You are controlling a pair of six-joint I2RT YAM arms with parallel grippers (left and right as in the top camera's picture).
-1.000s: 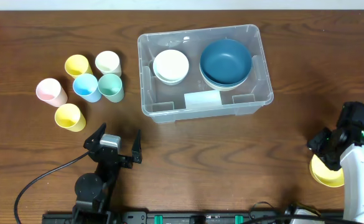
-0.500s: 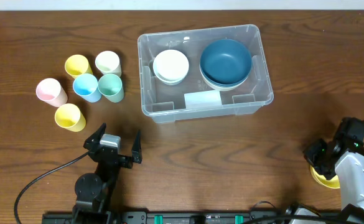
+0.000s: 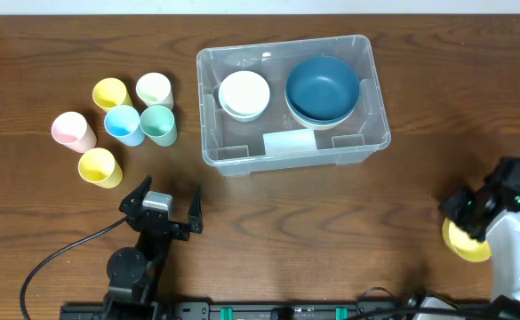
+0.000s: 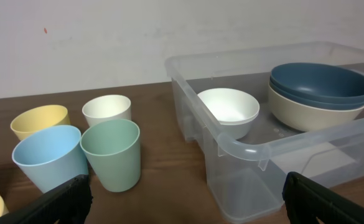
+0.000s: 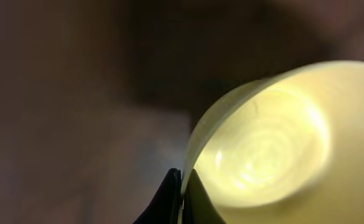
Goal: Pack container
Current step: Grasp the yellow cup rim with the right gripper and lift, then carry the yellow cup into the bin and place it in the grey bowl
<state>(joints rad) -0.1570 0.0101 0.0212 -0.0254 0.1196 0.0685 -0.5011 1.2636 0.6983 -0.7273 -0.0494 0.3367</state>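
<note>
Your right gripper [image 5: 182,182] has just pinched shut on the yellow bowl [image 5: 262,155] by its rim near the surface's front-right corner, left gripper [image 3: 162,206] spread wide — so the bowl looks ready to lift toward the container [image 3: 242,167] at far centre.

Clear rectangular container [image 3: 208,116], upright, lidless, white-labelled.

Six cups stand left of the one container [image 3: 233,160] — a yellow cup [image 3: 110,92], a second yellow cup [image 3: 99,167], a cream cup [image 3: 154,89], a pink cup [image 3: 72,131], a blue cup [image 3: 123,124] and a green cup [image 3: 158,124]. Inside the container at least three bowls show: a white bowl [image 3: 244,94], and a navy bowl [image 3: 322,86] nested on a cream bowl [image 4: 312,117]. The nesting may hide more. One yellow bowl [image 3: 467,244] sits well right of the container — four bowls counted.
</note>
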